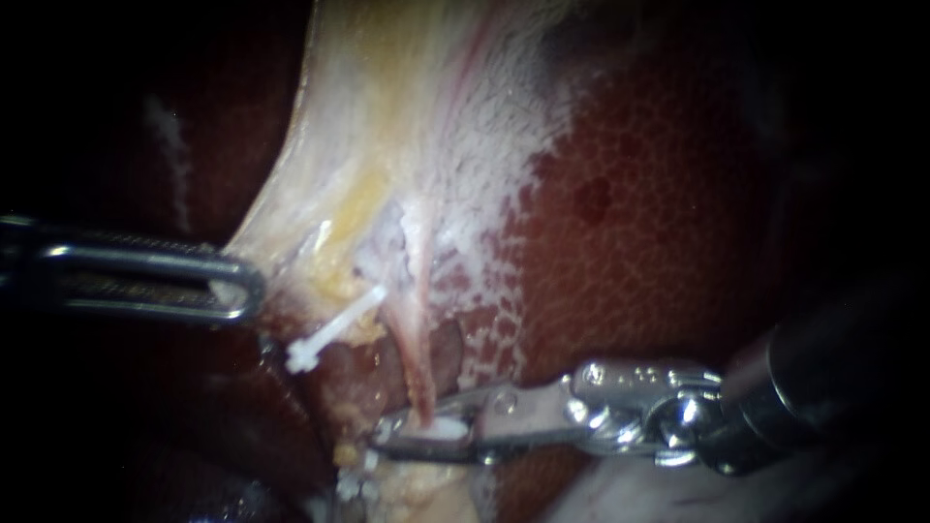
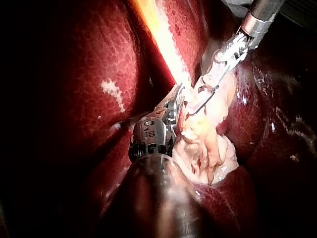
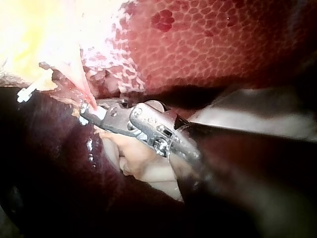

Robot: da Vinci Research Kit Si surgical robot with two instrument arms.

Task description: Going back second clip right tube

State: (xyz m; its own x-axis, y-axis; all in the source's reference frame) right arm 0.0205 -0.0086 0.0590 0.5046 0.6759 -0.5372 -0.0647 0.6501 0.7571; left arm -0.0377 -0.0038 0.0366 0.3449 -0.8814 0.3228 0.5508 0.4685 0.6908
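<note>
second clip (image 1: pixel 444 426): white, low on the right tube, inside the right instrument's end effector, near the lower edge of the exposed tissue.
right tube (image 1: pixel 415 363): thin pink strand running down from the pale tissue into the end effector.
right instrument (image 1: pixel 380 438): shaft enters from the right and lies across the liver. End effector nearly closed; both jaws bear on the second clip, tips converging past the tube.
other clip (image 1: pixel 329 334): white, slanted, up and to the left of the second clip, its upper end right beside the right tube.
left instrument (image 1: pixel 247 286): enters from the left. End effector closed, slotted jaws together, pinching the gallbladder's edge.
gallbladder (image 1: pixel 387 116): pale yellow-white sheet stretched upward.
liver (image 1: pixel 639 242): dark red, mottled, to the right of and behind the tubes.
</note>
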